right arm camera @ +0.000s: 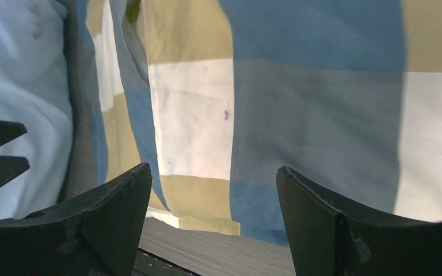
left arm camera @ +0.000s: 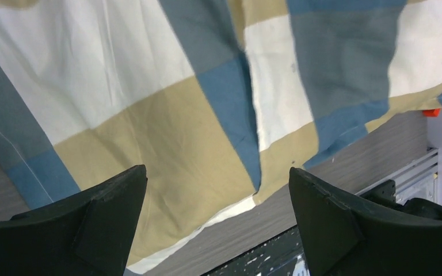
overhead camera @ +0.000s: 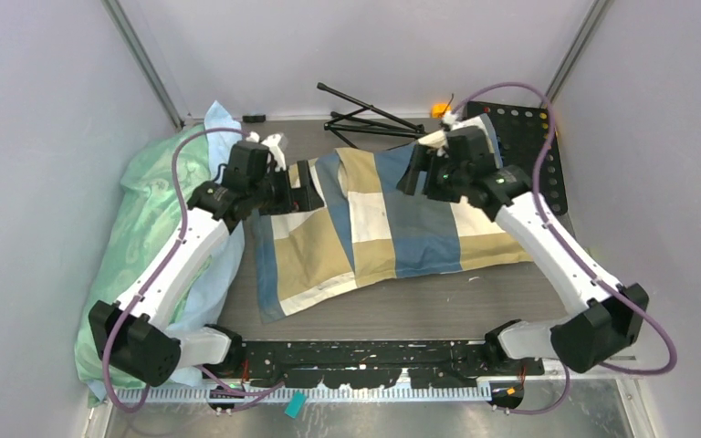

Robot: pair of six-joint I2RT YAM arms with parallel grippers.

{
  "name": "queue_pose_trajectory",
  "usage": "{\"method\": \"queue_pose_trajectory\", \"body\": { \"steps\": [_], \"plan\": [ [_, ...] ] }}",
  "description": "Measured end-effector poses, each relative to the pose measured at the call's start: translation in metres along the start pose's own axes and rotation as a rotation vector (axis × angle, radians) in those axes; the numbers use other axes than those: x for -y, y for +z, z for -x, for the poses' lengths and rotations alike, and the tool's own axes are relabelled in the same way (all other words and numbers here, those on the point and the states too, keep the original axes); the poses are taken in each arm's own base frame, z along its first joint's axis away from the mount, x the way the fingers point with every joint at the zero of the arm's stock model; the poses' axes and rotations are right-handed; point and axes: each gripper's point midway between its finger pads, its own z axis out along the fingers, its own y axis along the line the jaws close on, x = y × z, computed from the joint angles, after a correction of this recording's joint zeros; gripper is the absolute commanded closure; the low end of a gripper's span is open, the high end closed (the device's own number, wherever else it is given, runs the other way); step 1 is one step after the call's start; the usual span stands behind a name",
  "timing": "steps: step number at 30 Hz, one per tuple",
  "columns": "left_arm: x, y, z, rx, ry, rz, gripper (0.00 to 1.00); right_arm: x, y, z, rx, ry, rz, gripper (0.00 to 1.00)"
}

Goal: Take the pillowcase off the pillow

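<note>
The pillowcase (overhead camera: 383, 228), in blocks of blue, tan and cream-white, lies spread over the middle of the table. It fills the left wrist view (left arm camera: 207, 98) and the right wrist view (right arm camera: 276, 103). The cream-yellow pillow is hidden; I cannot see it outside the cover. My left gripper (overhead camera: 306, 187) hovers over the cover's far left part, jaws open and empty (left arm camera: 218, 230). My right gripper (overhead camera: 413, 173) hovers over the cover's far middle part, jaws open and empty (right arm camera: 214, 224).
A mint-green patterned pillow (overhead camera: 146, 219) with light blue cloth (right arm camera: 17, 86) lies along the left wall under my left arm. A black folded tripod (overhead camera: 365, 119) and a black perforated plate (overhead camera: 525, 128) sit at the back. The black rail (overhead camera: 365, 360) runs along the near edge.
</note>
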Motion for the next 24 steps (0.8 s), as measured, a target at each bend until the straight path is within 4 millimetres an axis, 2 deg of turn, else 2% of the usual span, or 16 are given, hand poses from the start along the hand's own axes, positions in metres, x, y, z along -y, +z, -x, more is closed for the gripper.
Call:
{"method": "queue_pose_trajectory", "body": {
  "steps": [5, 7, 11, 14, 16, 19, 22, 24],
  "plan": [
    [-0.027, 0.028, -0.051, -0.106, -0.08, 0.046, 0.04, -0.03, 0.035, -0.049, -0.09, -0.123, -0.01, 0.16],
    [-0.034, 0.035, -0.065, -0.133, -0.108, 0.06, 0.04, -0.042, 0.048, -0.065, -0.111, -0.171, -0.013, 0.16],
    [-0.038, 0.045, -0.079, -0.149, -0.143, 0.053, 0.05, -0.06, 0.072, -0.098, -0.144, -0.255, -0.028, 0.16],
    [-0.036, 0.054, -0.08, -0.151, -0.16, 0.042, 0.07, -0.067, 0.086, -0.119, -0.16, -0.299, -0.043, 0.16],
    [-0.035, 0.061, -0.079, -0.151, -0.161, 0.036, 0.15, -0.067, 0.092, -0.127, -0.165, -0.32, -0.063, 0.18],
    [-0.035, 0.072, -0.082, -0.164, -0.166, 0.038, 0.31, -0.062, 0.102, -0.137, -0.164, -0.352, -0.111, 0.36],
    [-0.039, 0.082, -0.09, -0.182, -0.176, 0.047, 0.53, -0.05, 0.108, -0.142, -0.158, -0.371, -0.178, 0.54],
    [-0.047, 0.086, -0.1, -0.195, -0.179, 0.064, 0.78, -0.038, 0.108, -0.142, -0.14, -0.38, -0.234, 0.67]
  ]
}}
